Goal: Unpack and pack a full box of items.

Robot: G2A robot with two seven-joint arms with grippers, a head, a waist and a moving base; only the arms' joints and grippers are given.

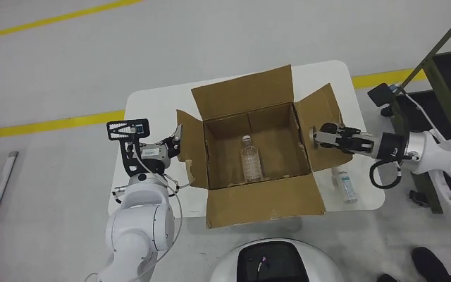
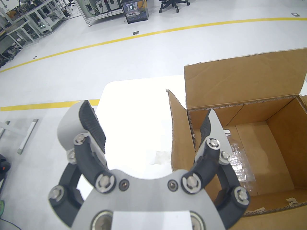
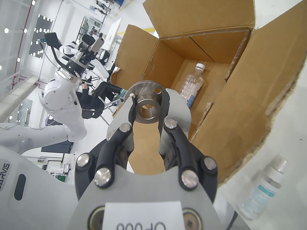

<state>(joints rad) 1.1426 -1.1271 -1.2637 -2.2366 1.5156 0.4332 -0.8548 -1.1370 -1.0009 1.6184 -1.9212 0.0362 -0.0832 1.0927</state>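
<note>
Right up close, the right tool [image 3: 149,101] is clamped on a metal flanged bushing [image 3: 144,87], with the pads pinching its hub. It hangs at the 3 o'clock side of the cardboard box [image 1: 262,203], above that side's flap and not yet over the opening.

Across at 9 o'clock, the left tool [image 2: 147,110] is spread wide with nothing in it, just beside the side flap.

Down inside the box, one clear plastic bottle [image 1: 250,161] lies on its side on the floor, cap towards 12 o'clock. Outside, at about 4 o'clock from the box, a small spray bottle [image 1: 345,186] lies on the worktop [image 1: 162,106] near the corner.

Now the risks. That bushing looks heavy and slick, and the grip covers only a narrow band of it, so I'd say a jolt could let it slide out. If it lets go high over the opening, it could land on the thin bottle and dent it. The 3 o'clock flap leans outward under the tool, so a low approach could snag it and shove the whole box. And the wide left fingers sit close enough to the 9 o'clock flap to catch its torn edge.
</note>
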